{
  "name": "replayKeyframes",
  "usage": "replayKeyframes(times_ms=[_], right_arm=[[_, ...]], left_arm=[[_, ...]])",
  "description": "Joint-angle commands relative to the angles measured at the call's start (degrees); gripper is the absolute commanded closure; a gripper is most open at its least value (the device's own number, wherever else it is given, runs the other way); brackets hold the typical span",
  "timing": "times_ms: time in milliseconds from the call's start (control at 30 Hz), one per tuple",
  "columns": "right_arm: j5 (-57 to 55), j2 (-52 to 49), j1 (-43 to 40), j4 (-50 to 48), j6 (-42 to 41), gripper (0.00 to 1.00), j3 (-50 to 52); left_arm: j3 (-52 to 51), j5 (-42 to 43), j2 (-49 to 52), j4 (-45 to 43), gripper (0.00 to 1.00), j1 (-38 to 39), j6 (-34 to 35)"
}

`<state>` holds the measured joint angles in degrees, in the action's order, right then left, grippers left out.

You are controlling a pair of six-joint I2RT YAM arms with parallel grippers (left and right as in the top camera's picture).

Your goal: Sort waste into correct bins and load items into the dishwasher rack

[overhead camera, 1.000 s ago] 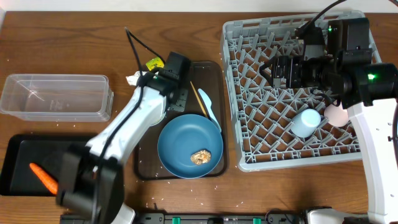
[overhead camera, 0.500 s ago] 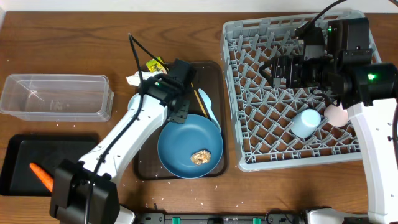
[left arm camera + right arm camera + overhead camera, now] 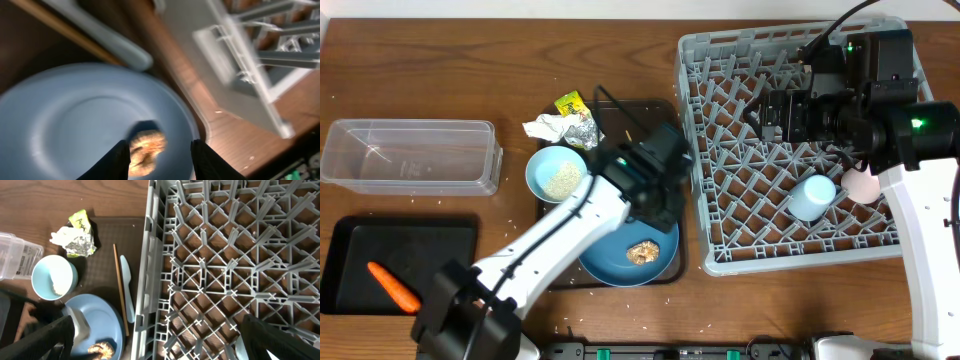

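Swung right across the brown tray (image 3: 620, 118), the left gripper (image 3: 161, 159) now hangs over the blue plate (image 3: 70, 115) — jaws apart, seemingly empty — brown food lump (image 3: 146, 146) straight ahead between them.

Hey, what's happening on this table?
Two robot arms are clearing up after a meal. The left gripper hangs open above the brown food lump on the blue plate, apparently about to pick it up. The right gripper hovers open over the grey rack, where a light blue cup and a pink cup sit. A carrot lies in the black tray.
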<state>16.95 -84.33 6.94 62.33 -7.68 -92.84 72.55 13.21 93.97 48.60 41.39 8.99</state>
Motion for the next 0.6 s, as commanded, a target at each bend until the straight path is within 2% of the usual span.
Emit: replayKeyframes(times_ms=[0,167,567], right_arm=[[-0.6,-0.1,0.6,0.3,-0.4,0.01,-0.1],[-0.7,-0.1,0.6,0.7,-0.4,0.01,-0.1],[-0.7,-0.1,0.6,2.1,-0.4,0.01,-0.1]], left_arm=[[-0.5,-0.8,2.7,-0.4,0.58,2.3,5.8],[-0.5,-0.7,8.2,-1.9,0.59,3.2,13.6],[-0.9,-0.9,11.8,-4.4,0.58,3.1,21.3]])
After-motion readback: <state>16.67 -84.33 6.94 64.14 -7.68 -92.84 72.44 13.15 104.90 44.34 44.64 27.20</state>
